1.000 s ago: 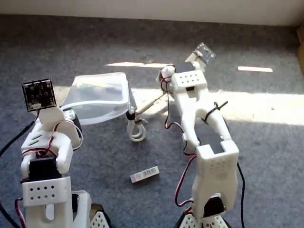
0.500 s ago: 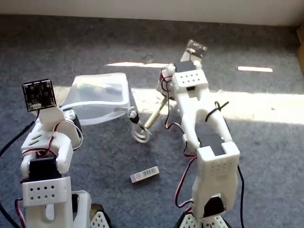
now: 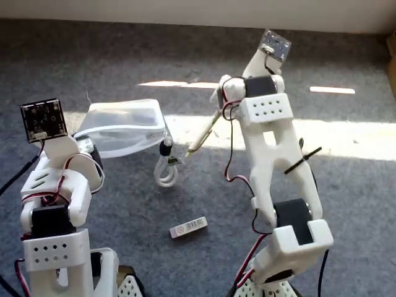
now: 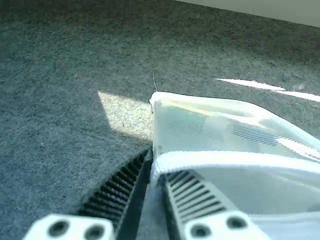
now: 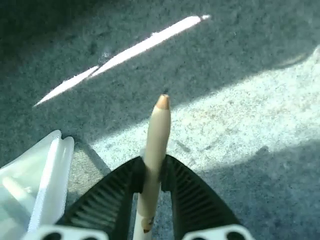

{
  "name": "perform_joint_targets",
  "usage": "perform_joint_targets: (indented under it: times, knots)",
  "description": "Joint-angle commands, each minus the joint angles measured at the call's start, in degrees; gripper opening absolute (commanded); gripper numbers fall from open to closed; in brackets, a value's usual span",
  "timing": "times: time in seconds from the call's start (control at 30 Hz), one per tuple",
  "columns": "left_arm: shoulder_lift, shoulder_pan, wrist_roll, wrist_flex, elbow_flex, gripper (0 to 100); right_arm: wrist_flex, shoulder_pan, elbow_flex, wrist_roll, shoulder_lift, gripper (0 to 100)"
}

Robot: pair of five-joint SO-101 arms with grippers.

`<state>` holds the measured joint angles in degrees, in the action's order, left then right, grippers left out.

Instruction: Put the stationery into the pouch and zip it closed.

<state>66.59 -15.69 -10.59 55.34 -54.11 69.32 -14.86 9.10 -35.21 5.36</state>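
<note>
A clear mesh pouch [image 3: 124, 127] lies on the grey carpet at the left, its white zipper edge [image 4: 235, 161] pinched between the black fingers of my left gripper [image 4: 156, 175]. A white cord loop [image 3: 166, 168] hangs from the pouch's right corner. My right gripper [image 5: 151, 175] is shut on a cream pen [image 5: 154, 145], which slants down toward the carpet just right of the pouch [image 5: 35, 180]; in the high view the pen [image 3: 203, 136] points at the cord. A small white eraser [image 3: 188, 227] lies on the carpet in front of both arms.
Grey carpet [image 3: 346, 173] covers the floor, with a sunlit band across the middle. A pale wall edge [image 3: 198, 12] runs along the far side. Red and black cables [image 3: 230, 154] hang beside the right arm.
The right arm has lifted and swung right, tilting the pen more steeply. The left arm lifted slightly, and the pouch and its cord loop moved left.
</note>
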Motion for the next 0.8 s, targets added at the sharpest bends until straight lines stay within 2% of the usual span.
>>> perform_joint_targets:
  times: [0.0,0.27,0.4,0.57,0.77]
  knots:
    - [-0.13,2.24,-0.09,4.66,8.66,1,-3.21,0.75,-2.86,-0.44,-9.19,0.5]
    - [-0.22,6.73,-0.09,6.15,14.81,1,-3.38,-0.48,-12.18,0.35,-27.03,0.5]
    - [-0.31,9.63,0.18,10.64,22.29,1,-3.47,-0.66,-17.36,7.3,-33.54,0.5]
    - [-0.4,14.29,0.18,11.69,28.7,1,-6.81,-0.4,-25.71,9.23,-40.75,0.5]
    - [-0.4,19.56,-0.09,11.43,29.05,1,-12.97,-0.4,-38.55,9.32,-52.79,0.5]
